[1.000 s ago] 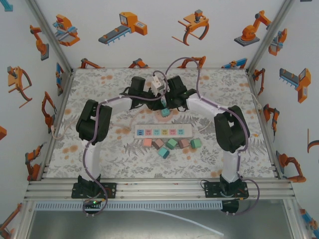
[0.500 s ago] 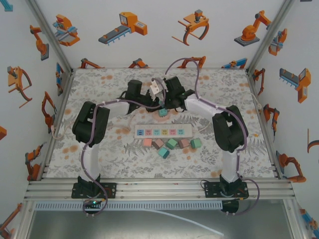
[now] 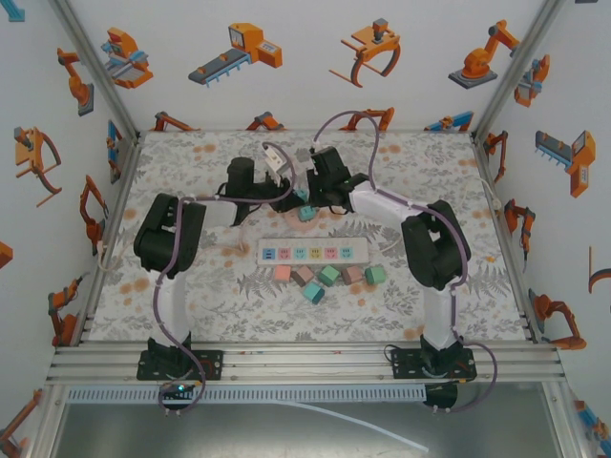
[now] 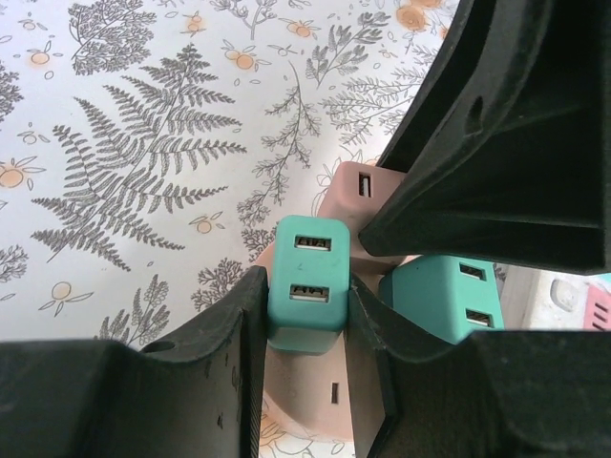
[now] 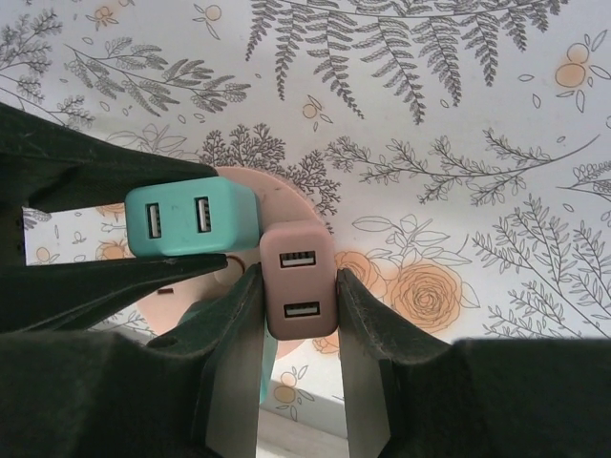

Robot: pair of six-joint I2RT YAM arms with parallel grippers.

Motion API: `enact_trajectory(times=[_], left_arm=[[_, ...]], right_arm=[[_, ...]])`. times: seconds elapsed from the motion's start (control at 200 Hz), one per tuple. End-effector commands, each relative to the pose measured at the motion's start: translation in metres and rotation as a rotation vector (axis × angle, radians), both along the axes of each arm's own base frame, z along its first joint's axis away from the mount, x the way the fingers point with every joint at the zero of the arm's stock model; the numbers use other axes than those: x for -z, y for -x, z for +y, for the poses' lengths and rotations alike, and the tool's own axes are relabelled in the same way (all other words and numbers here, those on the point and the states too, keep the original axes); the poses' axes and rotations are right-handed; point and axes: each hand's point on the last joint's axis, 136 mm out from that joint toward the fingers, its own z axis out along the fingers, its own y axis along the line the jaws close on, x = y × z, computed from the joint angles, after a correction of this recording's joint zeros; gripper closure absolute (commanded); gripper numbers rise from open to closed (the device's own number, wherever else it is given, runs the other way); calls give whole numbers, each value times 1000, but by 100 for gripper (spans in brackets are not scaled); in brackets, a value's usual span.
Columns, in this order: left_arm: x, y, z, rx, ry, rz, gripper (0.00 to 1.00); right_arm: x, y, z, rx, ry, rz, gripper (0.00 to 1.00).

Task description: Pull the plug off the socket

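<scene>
The left gripper (image 4: 307, 286) was clamped on a teal plug (image 4: 309, 256), fingers pressed to both its sides. The right gripper (image 5: 299, 286) pinched a pink plug (image 5: 299, 262) the same way. The two plugs met corner to corner, possibly touching, over the far middle of the table (image 3: 191, 296). The strip (image 3: 313, 252) lay nearer the bases, well apart from both, with loose plugs (image 3: 328, 275) just before it.

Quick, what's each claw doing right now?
Left gripper: shut on the teal square USB plug.
Right gripper: shut on the pink square USB plug.
</scene>
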Motion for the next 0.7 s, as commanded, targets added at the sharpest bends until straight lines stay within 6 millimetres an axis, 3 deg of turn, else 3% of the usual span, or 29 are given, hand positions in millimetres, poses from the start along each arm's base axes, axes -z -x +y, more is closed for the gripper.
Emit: enact_trajectory(times=[0.0, 0.05, 0.09, 0.24, 0.375, 0.466, 0.566, 0.626, 0.691], left_arm=[[-86, 41, -44, 196, -9, -301, 100], [-74, 46, -45, 206, -105, -353, 100], [-76, 45, -40, 196, -100, -368, 100], [-117, 26, -18, 138, 186, -283, 100], [-131, 18, -14, 155, 297, -211, 100], [-113, 26, -21, 164, 154, -303, 100], [-74, 41, -28, 203, -145, -378, 100], [-78, 38, -22, 187, -85, -331, 100], [-101, 26, -12, 151, 91, -280, 100]], right_arm=[[107, 67, -38, -29, 247, 325, 100], [105, 66, -38, -28, 248, 321, 100], [105, 66, -38, -28, 249, 320, 100], [106, 66, -38, -27, 249, 322, 100], [103, 65, -40, -23, 262, 316, 100], [101, 65, -43, -24, 277, 312, 100], [98, 65, -46, -22, 289, 305, 100], [98, 65, -45, -24, 290, 303, 100], [98, 64, -45, -23, 290, 302, 100]])
